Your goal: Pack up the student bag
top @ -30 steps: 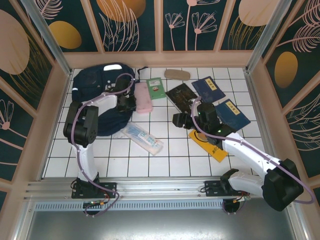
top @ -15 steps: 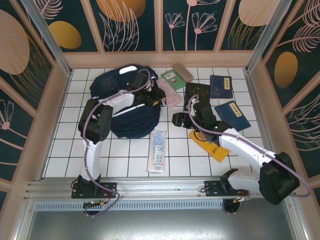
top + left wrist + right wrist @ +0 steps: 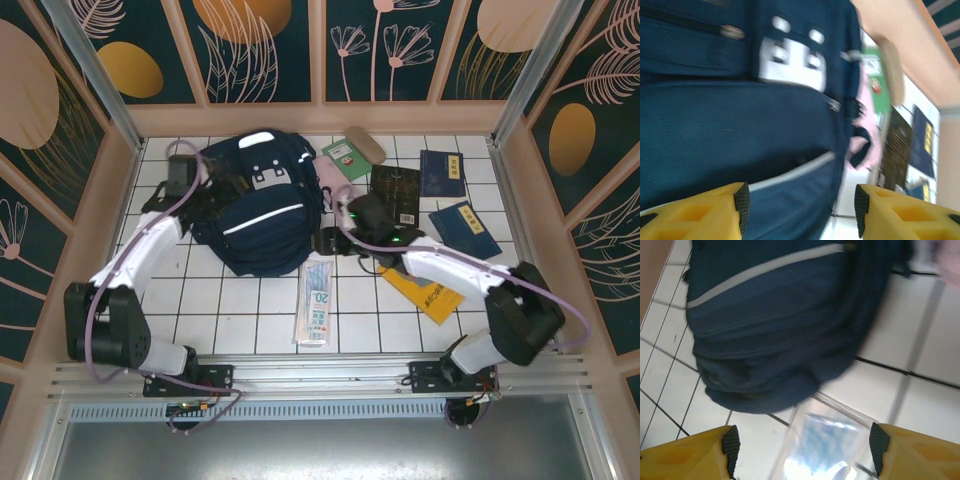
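Observation:
The student bag is a dark navy backpack with a white stripe and white buckle patches, lying front up at the table's back left. My left gripper is open at its left side; in the left wrist view the jaws stand apart with nothing between them, the bag and its white stripe just ahead. My right gripper is open by the bag's lower right edge. In the right wrist view it hovers over a clear plastic packet, with the bag beyond.
The clear packet lies in front of the bag. A pink case, green book and tan case lie at the bag's right. Further right lie a black book, two navy books and a yellow book.
The left gripper opened and swung from the bag's right side to its left side. The bag shifted right. The right gripper moved left to the bag's edge.

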Tool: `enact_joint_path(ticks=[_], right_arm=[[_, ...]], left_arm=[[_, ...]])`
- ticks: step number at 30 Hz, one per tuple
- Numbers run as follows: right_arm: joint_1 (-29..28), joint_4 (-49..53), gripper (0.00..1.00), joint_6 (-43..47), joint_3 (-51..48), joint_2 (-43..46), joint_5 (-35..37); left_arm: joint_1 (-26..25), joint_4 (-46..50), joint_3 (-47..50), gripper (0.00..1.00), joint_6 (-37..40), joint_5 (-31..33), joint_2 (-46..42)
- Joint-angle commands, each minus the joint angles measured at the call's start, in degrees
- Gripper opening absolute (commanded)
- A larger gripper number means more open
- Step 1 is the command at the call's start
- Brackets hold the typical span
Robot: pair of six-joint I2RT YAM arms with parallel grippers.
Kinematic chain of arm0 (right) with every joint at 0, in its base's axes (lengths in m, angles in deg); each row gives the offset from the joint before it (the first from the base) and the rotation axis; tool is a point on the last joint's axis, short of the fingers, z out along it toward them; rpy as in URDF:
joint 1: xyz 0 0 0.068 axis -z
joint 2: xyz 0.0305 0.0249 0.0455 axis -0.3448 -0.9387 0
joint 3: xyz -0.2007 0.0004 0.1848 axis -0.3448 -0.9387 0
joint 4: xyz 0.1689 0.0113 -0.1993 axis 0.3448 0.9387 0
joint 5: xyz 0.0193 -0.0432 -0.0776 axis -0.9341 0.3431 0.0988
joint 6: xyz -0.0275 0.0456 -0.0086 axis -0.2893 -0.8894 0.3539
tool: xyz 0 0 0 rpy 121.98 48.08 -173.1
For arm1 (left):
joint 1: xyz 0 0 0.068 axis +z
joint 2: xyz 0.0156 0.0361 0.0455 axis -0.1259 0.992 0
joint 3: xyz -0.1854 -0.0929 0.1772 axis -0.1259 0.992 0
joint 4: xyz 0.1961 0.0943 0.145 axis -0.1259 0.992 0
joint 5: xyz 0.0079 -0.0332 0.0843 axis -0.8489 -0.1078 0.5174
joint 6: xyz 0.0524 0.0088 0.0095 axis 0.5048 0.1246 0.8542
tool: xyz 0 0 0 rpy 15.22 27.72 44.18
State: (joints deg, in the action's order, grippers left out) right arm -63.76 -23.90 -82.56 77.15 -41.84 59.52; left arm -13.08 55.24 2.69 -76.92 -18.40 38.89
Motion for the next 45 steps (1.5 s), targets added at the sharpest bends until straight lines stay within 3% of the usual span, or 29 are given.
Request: enact_joint_path(ticks=[1, 4, 8, 11, 20, 33, 35, 37, 39, 41, 45], right_arm=[[-6.4, 3.0, 0.71, 8.1, 11.3, -10.0, 7.3], [-10.8, 3.8, 0.76, 14.3, 20.3, -18.4, 15.8], [-13.7, -1.4, 0.8, 24.9, 26.2, -25.7, 17.6], [-14.4, -0.3, 0.82, 29.3, 33.2, -30.8, 17.3], [-15.2, 6.0, 0.82, 27.6, 53.5, -46.2, 15.9], [-16.3, 11.2, 0.82, 26.5, 67.2, -58.4, 15.8], [-16.0, 12.1, 0.77, 26.2, 68.0, -59.8, 19.4], [-15.2, 12.8, 0.62, 24.5, 68.2, -60.4, 21.4], [-13.6, 12.5, 0.29, 21.8, 67.0, -59.7, 19.4], [-12.0, 11.4, 0.02, 19.5, 65.0, -57.9, 15.6], [-10.3, 8.7, 0.0, 19.3, 61.8, -53.0, 8.3]], left_arm=[[3.0, 6.3, 2.7, 0.6, -3.2, 9.6, -3.4], [4.1, 10.6, 2.1, 0.61, -5.6, 18.0, -6.2], [6.3, 11.2, 4.4, 0.67, -7.0, 22.9, -11.0], [10.5, 11.4, 7.5, 0.7, -8.4, 21.3, -12.5], [16.4, 7.2, 17.7, 0.7, -16.5, 16.1, -12.7], [17.7, 4.7, 20.8, 0.7, -15.2, 15.8, -12.9], [17.6, 4.8, 21.0, 0.7, -15.3, 16.2, -13.2], [17.6, 4.8, 21.1, 0.7, -15.3, 16.6, -13.7], [17.6, 4.9, 21.1, 0.7, -15.2, 16.9, -14.1], [17.6, 5.0, 20.9, 0.7, -14.8, 17.1, -14.0], [17.6, 4.2, 20.9, 0.7, -13.7, 16.4, -13.6]])
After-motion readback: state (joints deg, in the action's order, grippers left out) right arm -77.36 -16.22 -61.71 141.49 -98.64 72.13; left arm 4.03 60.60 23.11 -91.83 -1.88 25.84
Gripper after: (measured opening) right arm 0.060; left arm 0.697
